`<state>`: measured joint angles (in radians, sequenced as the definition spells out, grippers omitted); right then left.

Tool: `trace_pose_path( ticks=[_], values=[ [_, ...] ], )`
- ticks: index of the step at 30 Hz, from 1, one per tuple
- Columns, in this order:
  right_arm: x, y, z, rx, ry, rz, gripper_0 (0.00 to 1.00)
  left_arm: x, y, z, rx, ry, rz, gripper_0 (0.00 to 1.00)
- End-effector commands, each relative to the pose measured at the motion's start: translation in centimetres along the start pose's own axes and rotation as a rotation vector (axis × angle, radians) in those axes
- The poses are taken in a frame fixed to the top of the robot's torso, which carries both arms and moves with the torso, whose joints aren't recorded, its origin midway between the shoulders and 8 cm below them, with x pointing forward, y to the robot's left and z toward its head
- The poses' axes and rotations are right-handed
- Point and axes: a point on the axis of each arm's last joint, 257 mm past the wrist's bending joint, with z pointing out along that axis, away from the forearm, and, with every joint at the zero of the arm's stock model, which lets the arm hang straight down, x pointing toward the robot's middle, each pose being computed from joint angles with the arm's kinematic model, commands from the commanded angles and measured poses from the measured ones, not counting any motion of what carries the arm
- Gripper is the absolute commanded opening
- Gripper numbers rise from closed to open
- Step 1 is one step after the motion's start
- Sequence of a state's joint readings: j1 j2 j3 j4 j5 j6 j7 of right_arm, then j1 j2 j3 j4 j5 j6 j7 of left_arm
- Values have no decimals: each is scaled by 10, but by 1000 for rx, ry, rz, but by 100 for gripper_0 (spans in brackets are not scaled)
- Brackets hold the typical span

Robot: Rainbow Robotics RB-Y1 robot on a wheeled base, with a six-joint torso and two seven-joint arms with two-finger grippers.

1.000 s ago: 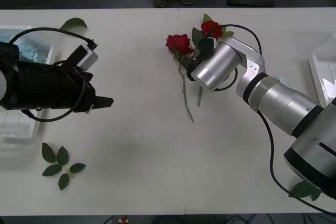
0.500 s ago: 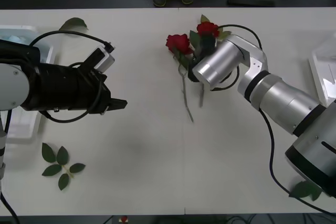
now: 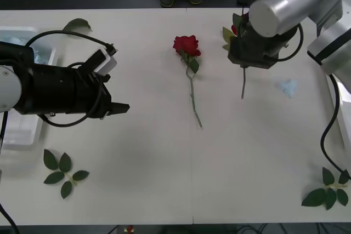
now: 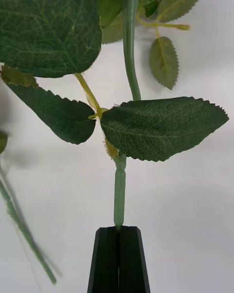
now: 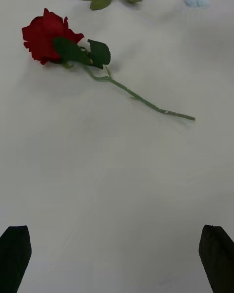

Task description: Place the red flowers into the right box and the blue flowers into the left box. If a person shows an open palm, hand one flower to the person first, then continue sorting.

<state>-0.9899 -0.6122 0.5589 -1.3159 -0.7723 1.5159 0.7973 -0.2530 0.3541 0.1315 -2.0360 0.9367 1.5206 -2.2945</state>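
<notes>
We log: white table (image 3: 164,179). Left box (image 3: 22,132) at far left edge. Left gripper (image 3: 118,108) nearby, fingers spread wide, nothing held. Right gripper (image 4: 119,254) clamped on rose stem (image 4: 119,190), raised at far right. 2nd red rose (image 3: 187,45) lies mid-table. Small blue bit (image 3: 288,86) to the right.

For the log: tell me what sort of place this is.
Probably a robot test bench, not a florist's: a bare white table, artificial roses, one lying loose, one clamped by the right gripper, and a translucent sorting tray beside the open left gripper.
</notes>
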Motion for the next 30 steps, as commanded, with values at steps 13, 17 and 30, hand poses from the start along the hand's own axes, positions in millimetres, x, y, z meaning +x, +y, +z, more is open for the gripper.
trace_pose_path(
  ticks=[13, 17, 30],
  values=[
    [-32, -100, -165, -79, 34, -54, 0, -47, 14, -12, 27, -141, 385, 100],
    [-24, -159, -174, -19, 72, -70, 0, -54, 8, -2, 105, -196, 313, 100],
    [-8, -347, -163, 286, 176, -88, 0, -76, 8, -2, 155, -211, 315, 100]
  ],
)
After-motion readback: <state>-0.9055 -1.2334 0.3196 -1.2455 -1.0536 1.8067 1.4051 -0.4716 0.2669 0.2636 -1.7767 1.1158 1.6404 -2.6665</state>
